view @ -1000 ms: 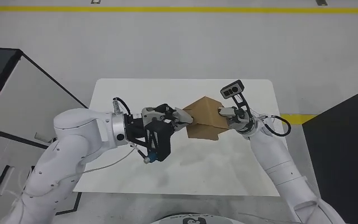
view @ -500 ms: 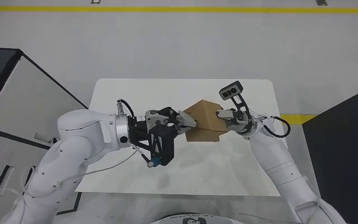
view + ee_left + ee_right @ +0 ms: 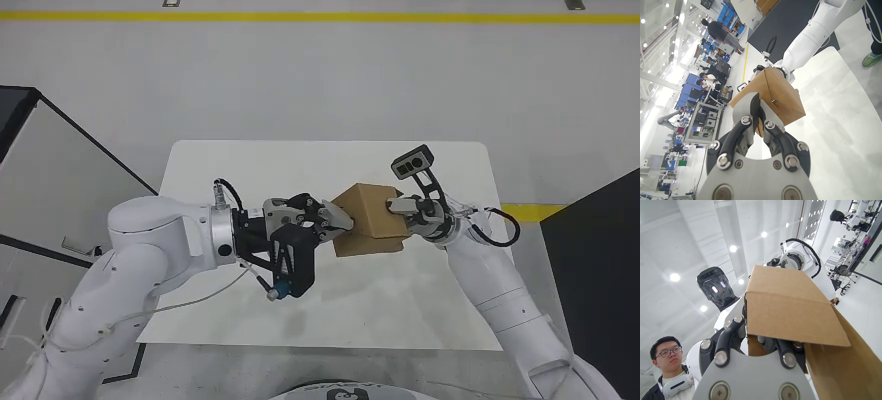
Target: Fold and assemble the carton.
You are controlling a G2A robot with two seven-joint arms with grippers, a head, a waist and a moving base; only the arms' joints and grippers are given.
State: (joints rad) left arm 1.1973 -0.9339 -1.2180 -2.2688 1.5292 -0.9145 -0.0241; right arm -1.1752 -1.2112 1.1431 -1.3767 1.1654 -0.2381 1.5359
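My left pincer [image 3: 758, 106] clamps a corner of the carton [image 3: 783, 94] and my right pincer [image 3: 750, 334] clamps the opposite wall, holding it above the table [image 3: 400, 300]. It looks light, and thin enough to buckle, so I'd grip near the creases.

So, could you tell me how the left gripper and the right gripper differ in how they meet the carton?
The left gripper is shut on a cardboard edge at one end of the carton; the right gripper sits at the opposite end. The left gripper's pinch shows plainly; a flap partly covers the right gripper's, but it is shut too. Both meet the carton.
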